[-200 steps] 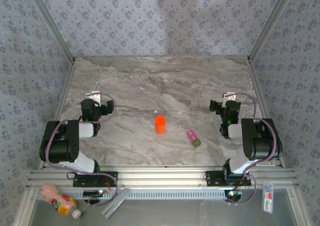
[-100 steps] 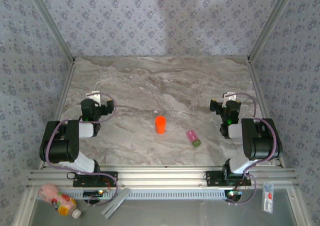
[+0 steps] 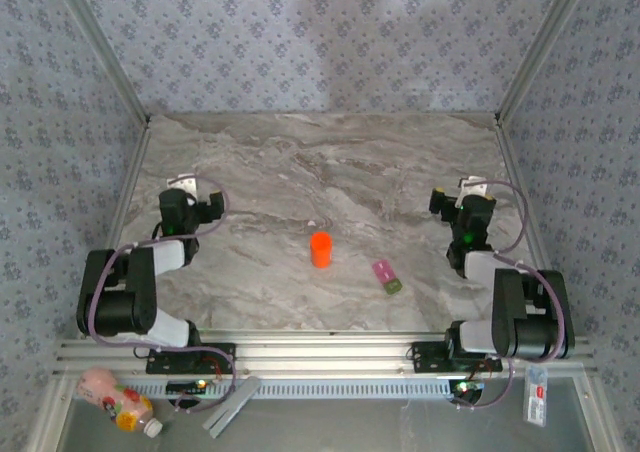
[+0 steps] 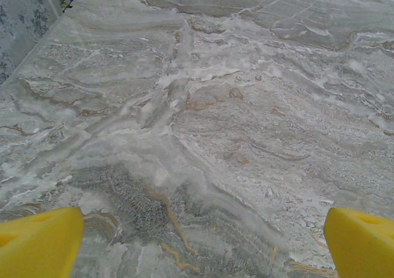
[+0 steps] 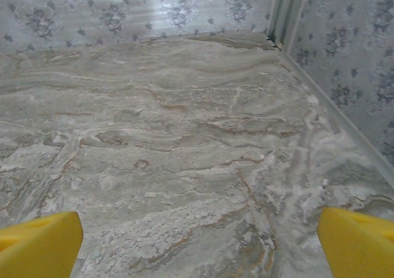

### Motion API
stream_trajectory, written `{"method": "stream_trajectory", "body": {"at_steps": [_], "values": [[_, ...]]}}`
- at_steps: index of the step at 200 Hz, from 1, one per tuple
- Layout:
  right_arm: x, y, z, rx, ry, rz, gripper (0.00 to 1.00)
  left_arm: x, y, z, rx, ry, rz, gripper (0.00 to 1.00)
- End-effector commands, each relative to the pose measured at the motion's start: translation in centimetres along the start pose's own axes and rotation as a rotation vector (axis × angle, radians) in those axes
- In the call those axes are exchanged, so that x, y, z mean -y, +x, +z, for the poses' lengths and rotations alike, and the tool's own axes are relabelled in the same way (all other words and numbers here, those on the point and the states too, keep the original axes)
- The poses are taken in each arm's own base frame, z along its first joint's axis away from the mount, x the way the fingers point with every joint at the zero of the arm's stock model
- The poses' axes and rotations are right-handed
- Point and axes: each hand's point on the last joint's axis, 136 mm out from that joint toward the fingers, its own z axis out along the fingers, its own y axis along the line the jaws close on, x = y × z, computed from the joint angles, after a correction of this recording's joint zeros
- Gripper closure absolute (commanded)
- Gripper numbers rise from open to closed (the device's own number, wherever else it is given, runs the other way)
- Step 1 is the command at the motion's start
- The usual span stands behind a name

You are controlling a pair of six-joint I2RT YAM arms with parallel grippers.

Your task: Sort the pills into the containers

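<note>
Presently, in the top view, both arms are seen folded low over the near edge of the grey marble-patterned tabletop (image 3: pixel 300 162), with each elbow drawn back toward its base and each forearm directed at the far wall. The left end effector (image 3: pixel 183 187) is held just above the left part of the stone, and the right end effector (image 3: pixel 471 190) is held likewise at the right part. In the left wrist view the left end effector (image 4: pixel 200 244) is shown spread wide, with a yellow fingertip (image 4: pixel 37 241) at each lower corner, bare stone between them and nothing gripped. In the right wrist view the right end effector (image 5: pixel 197 244) is spread equally wide and empty, its yellow fingertips (image 5: pixel 360 244) framing bare stone, with the corner of the patterned walls ahead.

The tiny translucent plastic pill case (image 3: pixel 386 276), made of a pink and a green compartment joined together, is found lying flat between the two arms, nearer the right one, with the green half toward the near edge. A small orange bottle (image 3: pixel 320 249) is stood upright to its left, near but apart. Both are well apart from either end effector, with open stone between.

Beyond the aluminium rail (image 3: pixel 320 344), a pink-and-yellow plastic bottle (image 3: pixel 118 400) is laid on its side at the left, a flat grey strip (image 3: pixel 232 404) beside it, and a small white packet (image 3: pixel 537 394) at the right.
</note>
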Motion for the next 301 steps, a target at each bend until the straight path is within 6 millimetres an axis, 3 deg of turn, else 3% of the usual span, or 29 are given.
{"method": "stream_trajectory", "body": {"at_steps": [1, 60, 88, 136, 178, 200, 252, 301], "values": [[2.3, -1.2, -0.4, -0.008, 0.117, 0.095, 0.00, -0.8, -1.9, -0.5, 0.008, -0.038, -0.020, 0.00], [5.2, -2.7, -1.6, -0.108, 0.121, 0.493, 0.00, -1.0, -6.0, -2.1, 0.016, -0.049, -0.076, 0.00], [5.1, -3.4, -1.6, -0.174, 0.064, 0.522, 0.00, -1.5, -7.1, -3.3, 0.049, -0.073, -0.133, 0.00], [-0.4, -3.2, -2.9, -0.310, -0.172, 0.440, 0.00, -1.2, -7.3, -5.6, -0.014, -0.058, -0.263, 0.00], [-6.7, -1.4, -6.1, -0.487, -0.306, 0.260, 0.05, 1.1, -8.8, -8.1, -0.045, 0.054, -0.381, 0.00], [-9.3, -0.1, -8.0, -0.561, -0.348, 0.168, 0.07, 2.3, -8.5, -9.0, -0.092, 0.095, -0.425, 0.00], [-12.6, 2.5, -11.0, -0.676, -0.359, -0.004, 0.09, 6.3, -7.1, -9.5, -0.228, 0.190, -0.464, 0.00], [-13.7, 5.5, -13.2, -0.792, -0.313, -0.166, 0.11, 10.5, -4.8, -9.1, -0.346, 0.251, -0.451, 0.00]]}}
